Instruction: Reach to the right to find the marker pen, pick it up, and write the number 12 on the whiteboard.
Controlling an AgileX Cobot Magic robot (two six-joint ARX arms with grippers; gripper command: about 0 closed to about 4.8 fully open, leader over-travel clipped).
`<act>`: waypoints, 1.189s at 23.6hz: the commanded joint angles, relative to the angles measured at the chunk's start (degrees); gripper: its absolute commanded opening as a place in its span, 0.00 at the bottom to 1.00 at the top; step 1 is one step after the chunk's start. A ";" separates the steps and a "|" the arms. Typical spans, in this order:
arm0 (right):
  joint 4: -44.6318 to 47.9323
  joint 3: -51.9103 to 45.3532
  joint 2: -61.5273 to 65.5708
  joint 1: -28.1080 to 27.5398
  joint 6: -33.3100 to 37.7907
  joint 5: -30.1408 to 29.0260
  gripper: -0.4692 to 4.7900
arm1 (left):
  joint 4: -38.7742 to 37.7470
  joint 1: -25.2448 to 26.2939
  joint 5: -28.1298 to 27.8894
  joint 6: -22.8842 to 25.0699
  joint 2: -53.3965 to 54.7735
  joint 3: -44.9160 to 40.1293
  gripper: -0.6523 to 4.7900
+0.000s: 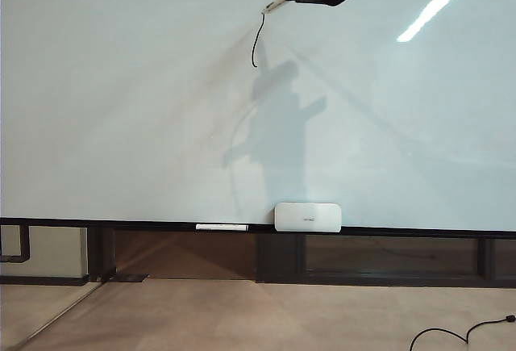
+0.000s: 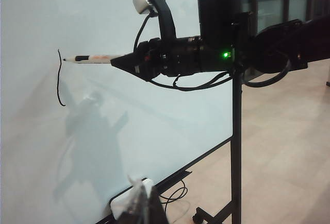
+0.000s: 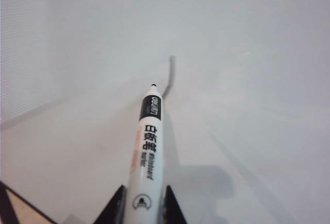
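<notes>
a pale wood-look floor runs below a dark ledge and a dark low frame. a black cable curls on the floor at the right of the exterior view. a ceiling light reflection streaks diagonally. in the left wrist view, a black stand post rises before dark glass panels.

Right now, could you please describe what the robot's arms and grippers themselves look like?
The right arm is matte black and roughly cylindrical, tapering to the pointed black right gripper. A small grey-white camera sits on a curved black bracket above it, black cables loop underneath, and a green indicator light glows on the housing. The left gripper shows only as a dark blurred shape.
</notes>
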 commanded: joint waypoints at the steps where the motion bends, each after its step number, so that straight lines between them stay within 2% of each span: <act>1: 1.42 0.24 -0.55 0.07 -0.66 0.59 0.09 | 0.26 -0.02 0.04 -0.22 -0.11 0.35 0.11; 28: 4.28 0.26 -0.52 -2.16 -1.01 2.71 0.09 | 0.35 0.04 1.31 -0.17 -0.09 0.35 0.11</act>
